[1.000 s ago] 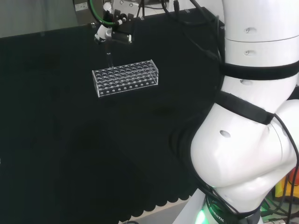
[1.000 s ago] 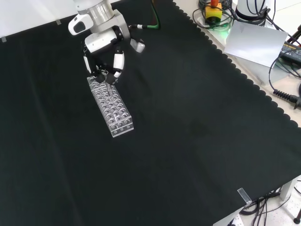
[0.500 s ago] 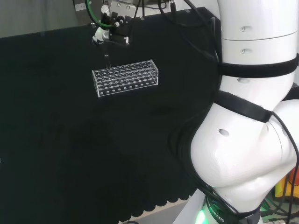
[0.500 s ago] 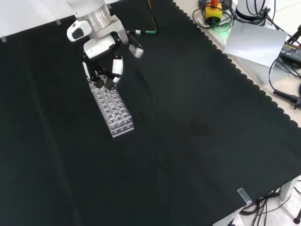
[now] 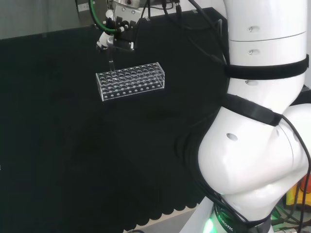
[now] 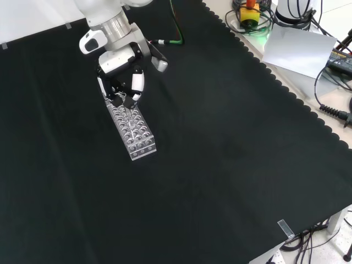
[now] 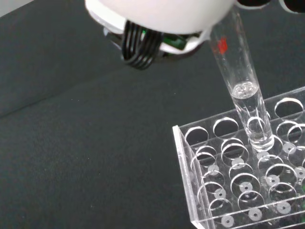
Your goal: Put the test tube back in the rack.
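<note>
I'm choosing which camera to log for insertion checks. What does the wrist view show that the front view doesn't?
Wrist view: the test tube is clear with a red mark, holds some clear liquid, and its rounded bottom sits in a hole near the rack corner. Front view: the hand above the rack's far end, its fingers curled around the barely visible tube, and the bare black cloth around. Both: the clear, many-holed rack.

In the wrist view the tube's (image 7: 240,71) upper end is hidden behind the blurred white robot hand (image 7: 157,14), and the rack (image 7: 238,176) is cut off by the frame's edge. In the head view the tube (image 5: 111,62) is too thin to tell which hole it enters.
</note>
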